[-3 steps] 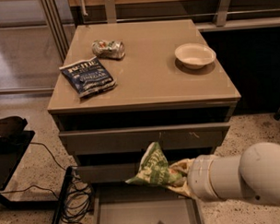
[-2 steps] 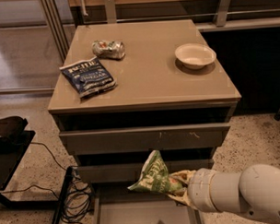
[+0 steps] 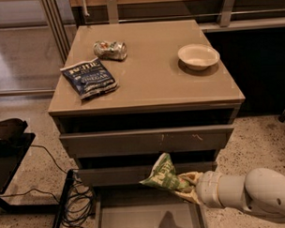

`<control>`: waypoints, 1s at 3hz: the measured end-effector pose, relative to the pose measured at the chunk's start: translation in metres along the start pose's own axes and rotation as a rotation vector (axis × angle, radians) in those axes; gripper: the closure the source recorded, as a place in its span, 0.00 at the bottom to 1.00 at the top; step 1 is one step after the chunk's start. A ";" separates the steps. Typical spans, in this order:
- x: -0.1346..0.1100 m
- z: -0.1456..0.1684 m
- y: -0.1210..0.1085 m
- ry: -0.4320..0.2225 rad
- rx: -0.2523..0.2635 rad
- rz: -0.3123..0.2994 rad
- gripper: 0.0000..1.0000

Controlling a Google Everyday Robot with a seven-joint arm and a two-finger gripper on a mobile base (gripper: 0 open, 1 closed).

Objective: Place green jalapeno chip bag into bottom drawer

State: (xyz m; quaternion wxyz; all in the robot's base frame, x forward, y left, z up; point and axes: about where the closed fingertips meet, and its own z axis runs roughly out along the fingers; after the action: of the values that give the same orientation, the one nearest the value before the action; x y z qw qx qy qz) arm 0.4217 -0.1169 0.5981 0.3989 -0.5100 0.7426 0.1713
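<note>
Green chip bag (image 3: pixel 163 175) pinched tight in gripper (image 3: pixel 188 183), hanging over open bottom drawer (image 3: pixel 137 221). Lower it between side walls, centre over floor, release low.

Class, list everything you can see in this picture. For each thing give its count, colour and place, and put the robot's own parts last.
cabinet: one, tan-grey, centre, three drawers
dark blue chip bag: one, dark blue with white lettering, left of the cabinet top
crushed can: one, silvery, back left of the cabinet top
bowl: one, cream, back right of the cabinet top
scratched-front drawer: one, grey-tan, topmost, slightly out
plain-front drawer: one, grey-tan, below it
bottom drawer: one, grey floor, pulled open at the lower edge
green jalapeno chip bag: one, green, held in the air over the bottom drawer
cables: several, black, on the floor at left
arm: one, white, lower right
hand: one, yellowish, gripping the green bag's right end
</note>
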 end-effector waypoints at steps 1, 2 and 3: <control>0.000 0.000 0.000 0.000 0.000 0.000 1.00; 0.005 0.008 0.001 0.019 -0.007 0.000 1.00; 0.033 0.033 -0.008 0.057 -0.025 0.045 1.00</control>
State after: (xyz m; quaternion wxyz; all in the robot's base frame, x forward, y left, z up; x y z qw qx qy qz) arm 0.4373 -0.1185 0.5533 0.3673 -0.5026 0.7628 0.1749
